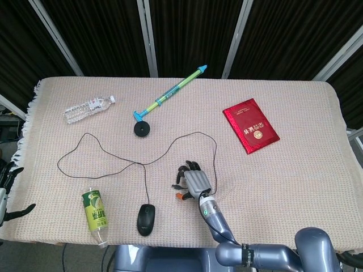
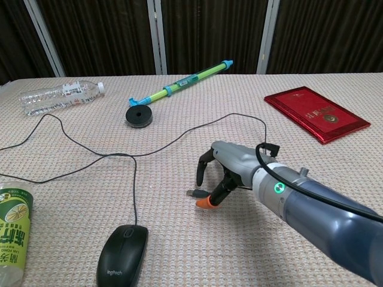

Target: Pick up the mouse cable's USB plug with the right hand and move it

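Observation:
The black mouse (image 1: 146,219) (image 2: 122,256) lies near the table's front edge, and its thin black cable (image 1: 102,148) (image 2: 72,143) loops across the cloth. Its USB plug (image 1: 176,186) (image 2: 191,193) lies flat on the cloth. My right hand (image 1: 193,182) (image 2: 224,170) hovers low right over the plug, fingers curled down and apart. The orange-tipped thumb (image 2: 204,203) sits just on the near side of the plug and a dark finger (image 2: 202,172) on the far side; neither plainly grips it. My left hand (image 1: 8,192) shows at the far left edge off the table, fingers spread, holding nothing.
A green-labelled bottle (image 1: 95,212) (image 2: 12,230) lies left of the mouse. At the back are a clear bottle (image 1: 88,109) (image 2: 60,95), a blue-green tube toy (image 1: 170,92) (image 2: 179,85) and a black disc (image 1: 142,129) (image 2: 139,116). A red booklet (image 1: 250,125) (image 2: 316,113) lies at the right.

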Robot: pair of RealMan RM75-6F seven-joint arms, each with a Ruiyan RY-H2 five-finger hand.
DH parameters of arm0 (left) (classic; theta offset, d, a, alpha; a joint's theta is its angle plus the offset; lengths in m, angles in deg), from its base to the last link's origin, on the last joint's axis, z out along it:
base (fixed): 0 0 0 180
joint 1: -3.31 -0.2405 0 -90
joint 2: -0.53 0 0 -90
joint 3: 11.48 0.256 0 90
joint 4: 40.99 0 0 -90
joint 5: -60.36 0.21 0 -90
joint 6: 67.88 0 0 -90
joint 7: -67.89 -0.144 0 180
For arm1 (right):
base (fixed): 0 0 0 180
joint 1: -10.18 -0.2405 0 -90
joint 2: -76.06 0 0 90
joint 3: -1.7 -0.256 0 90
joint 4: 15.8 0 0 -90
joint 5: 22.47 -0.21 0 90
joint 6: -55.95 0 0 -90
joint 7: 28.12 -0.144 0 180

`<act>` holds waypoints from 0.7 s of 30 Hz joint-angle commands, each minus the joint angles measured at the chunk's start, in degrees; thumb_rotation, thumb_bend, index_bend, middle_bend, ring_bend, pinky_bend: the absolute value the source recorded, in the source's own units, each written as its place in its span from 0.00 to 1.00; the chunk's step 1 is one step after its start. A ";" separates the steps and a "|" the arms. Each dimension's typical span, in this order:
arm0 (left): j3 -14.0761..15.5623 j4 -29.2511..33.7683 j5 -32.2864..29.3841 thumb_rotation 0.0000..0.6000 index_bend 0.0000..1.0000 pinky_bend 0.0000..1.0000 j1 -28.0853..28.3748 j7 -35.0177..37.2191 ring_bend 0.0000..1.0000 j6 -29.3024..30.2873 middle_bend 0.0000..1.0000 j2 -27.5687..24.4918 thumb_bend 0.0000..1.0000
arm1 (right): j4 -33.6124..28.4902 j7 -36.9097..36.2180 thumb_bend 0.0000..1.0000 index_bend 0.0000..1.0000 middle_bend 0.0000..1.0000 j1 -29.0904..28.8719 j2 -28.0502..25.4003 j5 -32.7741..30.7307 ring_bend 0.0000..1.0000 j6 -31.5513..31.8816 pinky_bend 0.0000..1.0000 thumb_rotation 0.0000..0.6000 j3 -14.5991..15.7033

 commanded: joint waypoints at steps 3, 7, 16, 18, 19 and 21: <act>0.05 0.08 -0.05 1.00 0.14 0.00 0.04 0.11 0.00 -0.16 0.00 -0.07 0.12 | 1.36 -0.41 0.19 0.49 0.22 -0.26 0.85 0.12 0.00 -0.39 0.00 1.00 -0.40; 0.05 0.18 -0.04 1.00 0.14 0.00 0.08 0.22 0.00 -0.23 0.00 -0.11 0.12 | 2.31 -0.40 0.19 0.49 0.22 -0.45 1.26 0.02 0.00 -0.67 0.00 1.00 -0.64; 0.10 0.43 -0.13 1.00 0.14 0.00 0.21 0.48 0.00 -0.56 0.00 -0.24 0.12 | 3.83 -0.51 0.23 0.50 0.22 -0.40 1.49 -0.53 0.00 -1.30 0.00 1.00 -0.89; 0.09 0.48 -0.19 1.00 0.14 0.00 0.25 0.55 0.00 -0.64 0.00 -0.25 0.12 | 3.90 -0.65 0.23 0.50 0.22 -0.28 1.53 -0.64 0.00 -1.39 0.00 1.00 -0.87; 0.08 0.50 -0.20 1.00 0.14 0.00 0.27 0.56 0.00 -0.67 0.00 -0.25 0.12 | 3.93 -0.68 0.23 0.51 0.22 -0.24 1.57 -0.62 0.00 -1.37 0.00 1.00 -0.84; 0.08 0.55 -0.23 1.00 0.14 0.00 0.31 0.59 0.00 -0.75 0.00 -0.26 0.12 | 3.97 -0.73 0.24 0.51 0.22 -0.15 1.70 -0.61 0.00 -1.38 0.00 1.00 -0.73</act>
